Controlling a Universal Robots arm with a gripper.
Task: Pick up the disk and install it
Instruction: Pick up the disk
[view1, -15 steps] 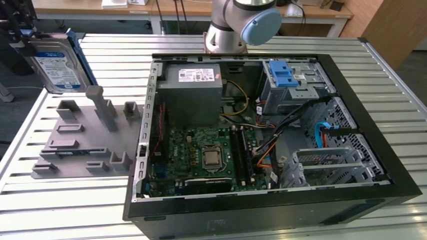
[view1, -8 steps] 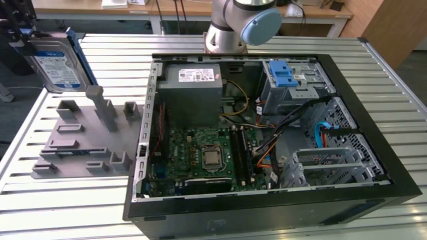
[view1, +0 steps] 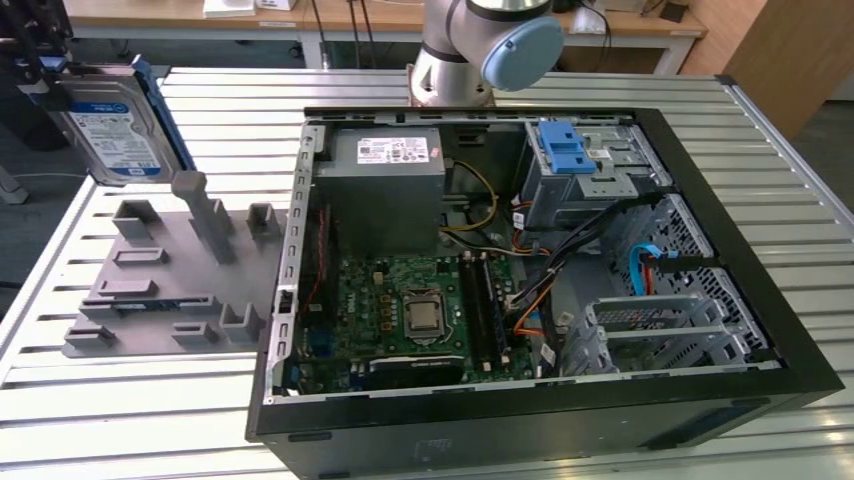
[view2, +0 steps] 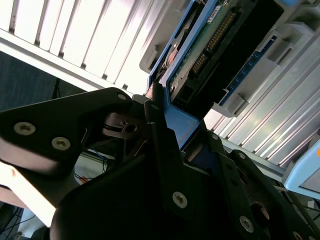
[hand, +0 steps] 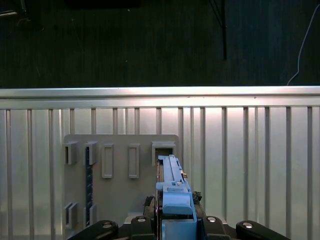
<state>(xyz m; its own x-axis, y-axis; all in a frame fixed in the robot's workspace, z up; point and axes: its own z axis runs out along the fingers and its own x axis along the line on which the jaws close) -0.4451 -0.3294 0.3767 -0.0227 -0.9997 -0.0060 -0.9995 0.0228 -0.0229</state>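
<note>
Exterior view: we hold the disk (view1: 114, 125) aloft.
The gripper (view2: 177, 125) pinches its edges; we should carry it square.

A silver ribbed-slat counter (view1: 134, 400) catches bright glare. Behind it stands a light wooden desk (view1: 360, 20), with a brown wooden panel (view1: 787, 60) at the exterior view's right. Dark floor (hand: 125, 45) lies past the counter's edge, crossed by thin cables (hand: 305, 40).

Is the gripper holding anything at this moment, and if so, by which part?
Yes. The gripper is shut on the disk, clamping the blue carrier frame along one edge of the drive.
</note>
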